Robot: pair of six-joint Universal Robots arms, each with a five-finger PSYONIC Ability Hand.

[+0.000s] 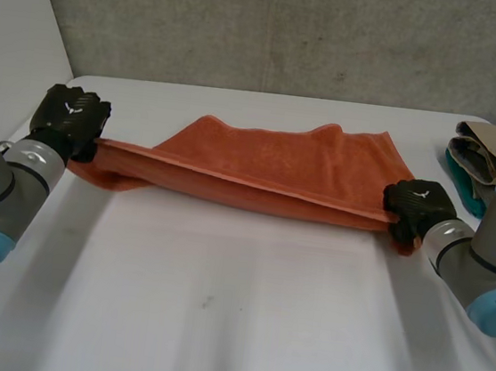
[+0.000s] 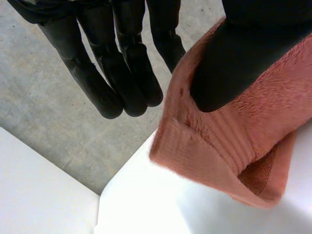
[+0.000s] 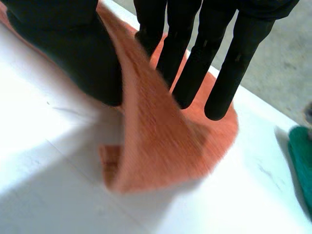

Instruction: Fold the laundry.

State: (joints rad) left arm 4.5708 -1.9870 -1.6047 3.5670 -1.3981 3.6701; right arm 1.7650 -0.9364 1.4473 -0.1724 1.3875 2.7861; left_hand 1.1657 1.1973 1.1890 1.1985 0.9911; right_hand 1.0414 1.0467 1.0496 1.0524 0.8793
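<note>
An orange towel (image 1: 277, 166) lies across the far half of the white table (image 1: 232, 327), its near edge doubled over and stretched between my two hands. My left hand (image 1: 69, 119) holds the towel's left end. Its thumb (image 2: 229, 68) presses on the hemmed corner (image 2: 214, 146), with straight fingers (image 2: 122, 83) behind, past the table's corner. My right hand (image 1: 417, 207) holds the right end. There the cloth (image 3: 156, 141) runs between thumb (image 3: 73, 53) and straight fingers (image 3: 195, 63), and its corner droops onto the table.
A pile of folded beige and teal cloth (image 1: 480, 158) sits at the table's far right, close to my right arm; its teal edge (image 3: 302, 165) lies beyond the fingertips. A grey wall stands behind the table. Bare tabletop stretches in front of the towel.
</note>
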